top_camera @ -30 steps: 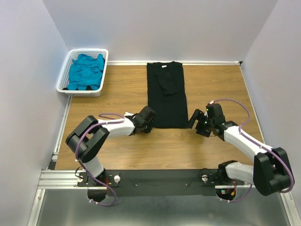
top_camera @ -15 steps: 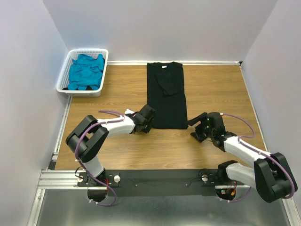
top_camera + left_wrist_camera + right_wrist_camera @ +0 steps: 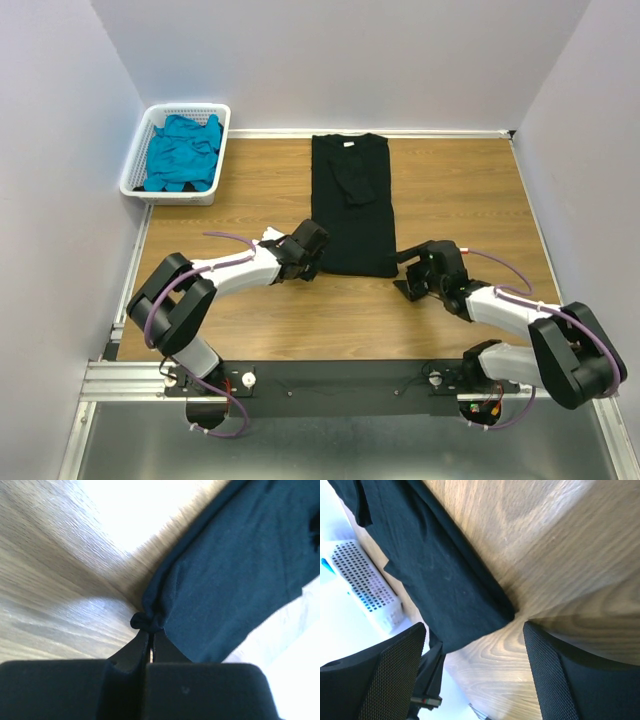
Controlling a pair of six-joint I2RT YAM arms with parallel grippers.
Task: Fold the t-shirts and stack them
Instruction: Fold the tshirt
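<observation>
**Left side pinching the black tee's corner, right side open beside it**

My left gripper (image 3: 150, 636) is closed tight on the near-left corner of the black t-shirt (image 3: 352, 205). From my left wrist, a small bunch of cloth shows pinched at the fingertips, low over the table (image 3: 460, 190).

My right gripper (image 3: 403, 272) stands wide open and holds nothing. It sits low by the shirt's near-right corner. From my right wrist, that corner lies just ahead of the gap between the two fingers, and I cannot tell if either finger touches it.

The black t-shirt lies flat on the middle of the table as a long narrow strip. Its collar and white label are at the far end, and a sleeve is folded over on top.

The teal t-shirt (image 3: 182, 152) is crumpled in the white basket (image 3: 135, 172) at the far left corner.
</observation>
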